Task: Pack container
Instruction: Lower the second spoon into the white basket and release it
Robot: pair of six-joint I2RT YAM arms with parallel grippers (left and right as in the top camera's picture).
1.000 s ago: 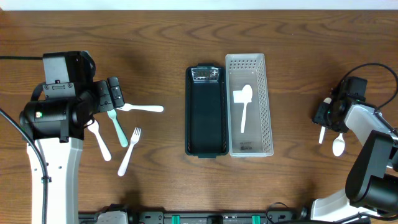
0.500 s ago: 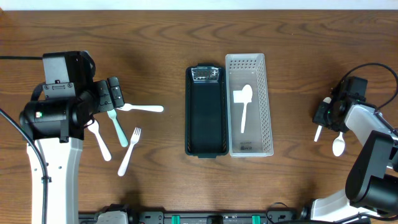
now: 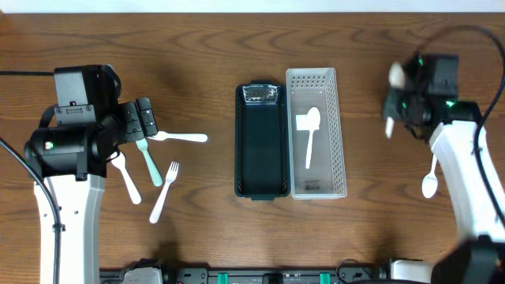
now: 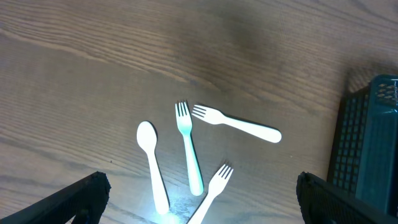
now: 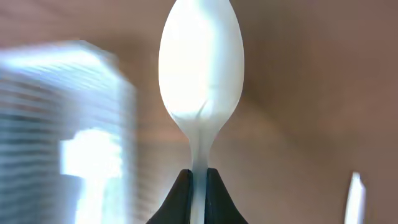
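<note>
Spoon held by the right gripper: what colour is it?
Plain white. The spoon shows best in the right wrist view.

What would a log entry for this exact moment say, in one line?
right jaws: shut on white spoon, right of white basket | left jaws: open over forks | basket: second spoon inside

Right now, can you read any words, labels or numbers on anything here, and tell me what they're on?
No text is readable in any view.
Black tray: pale patch at its far end, too small to read.
Basket: mark on its floor, too small to read.
Held spoon: plain.
</note>
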